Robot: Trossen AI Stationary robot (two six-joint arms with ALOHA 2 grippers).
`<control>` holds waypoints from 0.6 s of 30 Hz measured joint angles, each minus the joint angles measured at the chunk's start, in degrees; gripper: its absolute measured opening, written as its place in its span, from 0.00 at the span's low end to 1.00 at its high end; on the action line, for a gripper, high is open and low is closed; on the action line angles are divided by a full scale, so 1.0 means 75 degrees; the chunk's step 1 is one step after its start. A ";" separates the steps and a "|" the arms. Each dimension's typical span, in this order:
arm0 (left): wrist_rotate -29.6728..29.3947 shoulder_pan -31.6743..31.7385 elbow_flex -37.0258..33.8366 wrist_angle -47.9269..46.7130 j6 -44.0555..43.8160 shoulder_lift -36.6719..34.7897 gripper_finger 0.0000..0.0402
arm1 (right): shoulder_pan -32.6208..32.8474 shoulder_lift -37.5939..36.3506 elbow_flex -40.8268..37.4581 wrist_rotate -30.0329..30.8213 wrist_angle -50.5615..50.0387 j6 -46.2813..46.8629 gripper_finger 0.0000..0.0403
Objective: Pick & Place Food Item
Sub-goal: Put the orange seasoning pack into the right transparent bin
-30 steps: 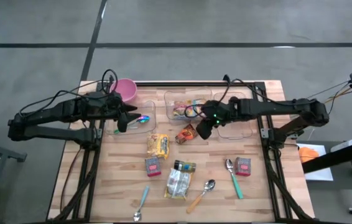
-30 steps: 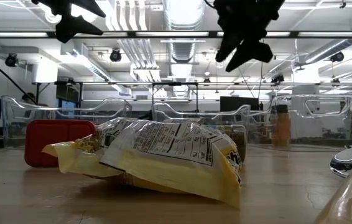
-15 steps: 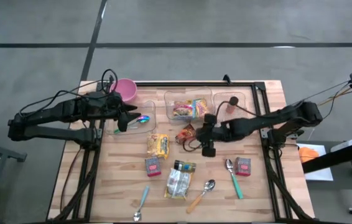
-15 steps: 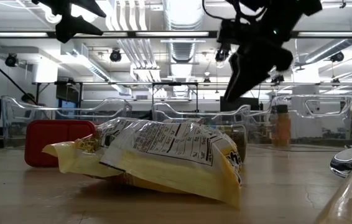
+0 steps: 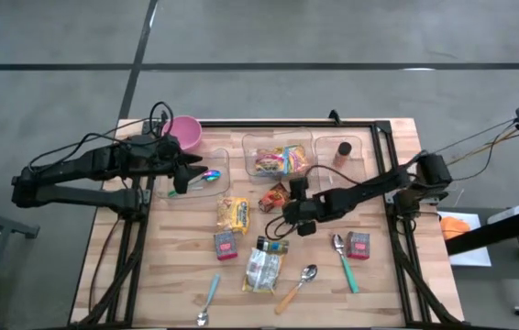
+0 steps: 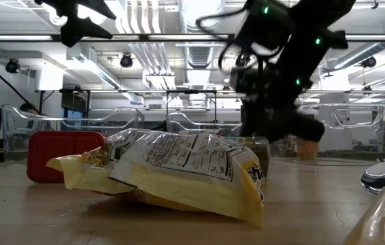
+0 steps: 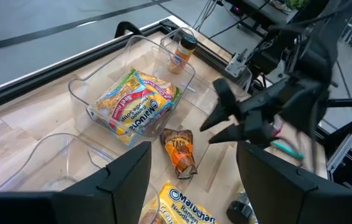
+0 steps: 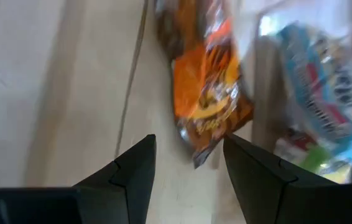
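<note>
An orange snack bag (image 5: 275,195) lies flat on the wooden table just in front of the middle clear tray (image 5: 252,147), which holds colourful noodle packets (image 7: 135,106). My right gripper (image 5: 287,209) hangs low just beside the bag's near right side. It is open and slants down toward the bag (image 8: 210,93), with nothing between its fingers. My left gripper (image 5: 182,174) waits open, high above the left clear tray (image 5: 223,179), where a spoon (image 5: 206,176) lies.
A yellow noodle packet (image 5: 233,214), a red box (image 5: 226,245), a dark jar (image 5: 272,245) and a clear bag (image 5: 261,269) lie close by on the near side. Spoons (image 5: 342,258) and another red box (image 5: 358,245) lie right. A pink bowl (image 5: 184,131) and a bottle (image 5: 343,151) stand at the back.
My right gripper has come down from above the middle tray toward the table's near side and left, ending low beside the orange snack bag, and has rolled about its own axis on the way. Its fingers stay apart.
</note>
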 joint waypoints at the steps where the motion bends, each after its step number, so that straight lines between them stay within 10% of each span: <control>1: 0.0000 0.0000 0.0000 -0.0015 0.0000 0.0000 0.60 | 0.0001 0.0140 0.0020 0.0094 -0.0017 -0.0039 0.46; 18: 0.0000 -0.0003 -0.0003 -0.0353 -0.0058 0.0000 0.60 | 0.0007 0.0906 0.0133 0.1174 0.0115 -0.0547 0.46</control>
